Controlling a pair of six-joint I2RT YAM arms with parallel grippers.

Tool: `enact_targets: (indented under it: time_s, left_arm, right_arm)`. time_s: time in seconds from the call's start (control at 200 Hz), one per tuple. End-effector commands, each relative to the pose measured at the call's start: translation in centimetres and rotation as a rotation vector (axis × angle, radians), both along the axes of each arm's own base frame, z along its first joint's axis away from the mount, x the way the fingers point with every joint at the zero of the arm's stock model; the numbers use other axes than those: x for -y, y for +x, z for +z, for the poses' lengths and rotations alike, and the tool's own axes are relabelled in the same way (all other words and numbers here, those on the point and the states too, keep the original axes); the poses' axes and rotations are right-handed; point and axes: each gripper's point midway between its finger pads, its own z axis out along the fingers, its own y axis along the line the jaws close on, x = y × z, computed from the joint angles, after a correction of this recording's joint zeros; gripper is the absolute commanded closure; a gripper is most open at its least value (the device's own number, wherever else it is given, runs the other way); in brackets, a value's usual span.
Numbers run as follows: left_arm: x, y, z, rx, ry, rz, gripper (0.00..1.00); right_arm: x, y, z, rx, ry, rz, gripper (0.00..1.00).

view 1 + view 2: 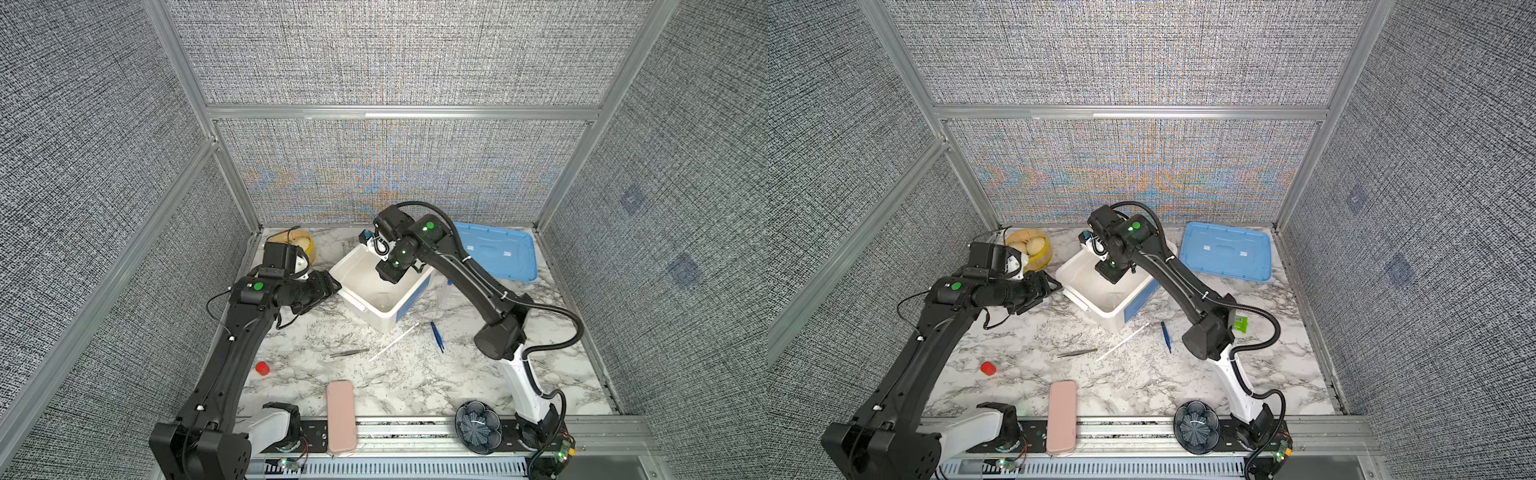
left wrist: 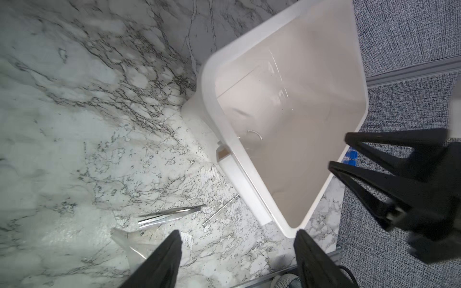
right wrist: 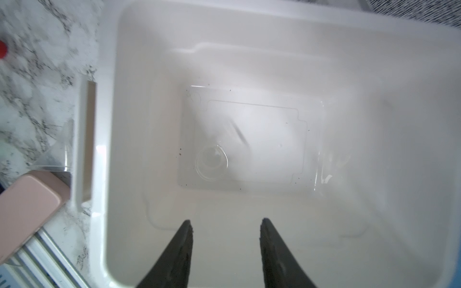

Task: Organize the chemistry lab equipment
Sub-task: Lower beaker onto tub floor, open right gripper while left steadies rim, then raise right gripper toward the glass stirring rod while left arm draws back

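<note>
Left arm (image 1: pixel 224 365) and right arm (image 1: pixel 457 272) are wearing matte black shells with white segments near their bases, showing round green dots on their joints, and trailing black cables. Slim, tapering black fingers (image 3: pixel 179 254) are tipping each.

No text, label, brand or number is legible anywhere.

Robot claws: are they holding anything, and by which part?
Nothing is held. The right gripper hangs open over the white plastic bin; the left gripper is open beside it.
</note>
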Motion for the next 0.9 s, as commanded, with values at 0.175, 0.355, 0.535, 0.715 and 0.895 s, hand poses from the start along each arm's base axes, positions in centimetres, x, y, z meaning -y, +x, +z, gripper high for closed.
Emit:
enact_targets:
  time_s: [0.175,0.355,0.535,0.715,0.895]
  left_arm:
    - [-3.5,-1.5,0.1,0.131,0.152,0.092,0.17]
    - [-4.5,-2.6,-1.1,0.144,0.184,0.122,0.16]
    - [-4.2,-3.7,-3.4,0.092,0.153,0.122,0.16]
    - [-2.9,-4.1,-5.3,0.039,0.076,0.099,0.16]
    - [0.2,-3.7,-4.9,0.053,-0.104,0.018,0.16]
  right_arm:
    - [1.5,-4.9,6.2,0.121,0.165,0.025,0.56]
    - [3.4,-9.8,3.9,0.158,0.213,0.096,0.56]
    - [3.3,-16.8,-3.1,0.099,0.220,0.456,0.58]
    - [1.9,-21.0,-10.6,0.008,0.201,0.754,0.57]
    - [1.9,-20.9,-15.7,0.047,0.178,0.821,0.52]
